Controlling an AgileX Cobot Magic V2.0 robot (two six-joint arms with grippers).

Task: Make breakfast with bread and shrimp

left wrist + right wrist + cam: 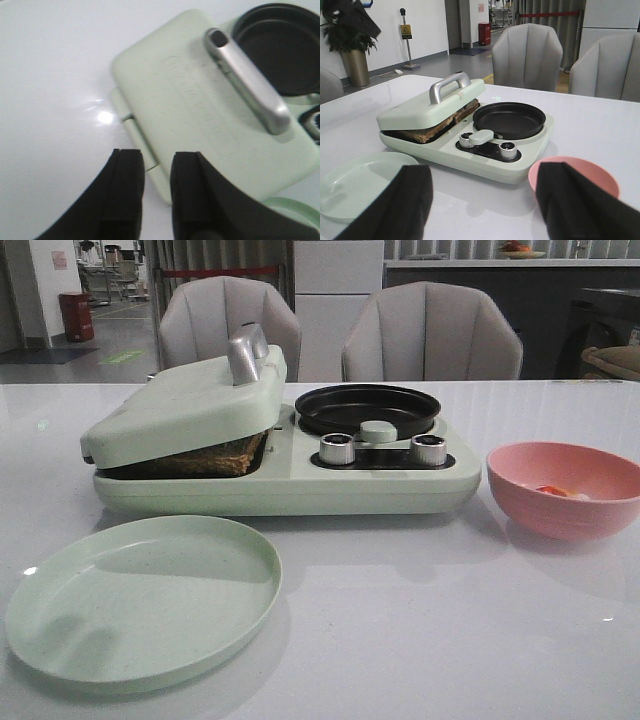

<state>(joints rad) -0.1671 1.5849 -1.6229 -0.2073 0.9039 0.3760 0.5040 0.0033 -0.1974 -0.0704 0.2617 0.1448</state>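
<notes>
A pale green breakfast maker point(300, 475) sits on the white table point(420, 620), its hinged lid point(185, 405) resting tilted on the bread point(215, 458) — the dark-crusted slices show in the gap under the lid, inside the left-hand grill compartment, and the lid does not close flat over them. A silver handle point(247, 355) stands on top of the lid. On the maker's right half lies a round black pan point(367, 408), with two silver knobs point(337, 448) in front of it. A pink bowl point(565, 490) stands on the table just to the right of the maker, apart from it, and inside lies a small orange-pink piece, probably the shrimp point(553, 491), though it is too small to make out clearly. A pale green plate point(145, 595) lies in front of the maker toward the left. The left gripper point(157, 187) hangs above the lid's outer edge, its black fingers point(127, 195) a narrow gap apart and holding nothing. The right gripper point(482, 207) hovers low over the table facing the maker — its fingers point(402, 205) spread wide, with nothing between them.
</notes>
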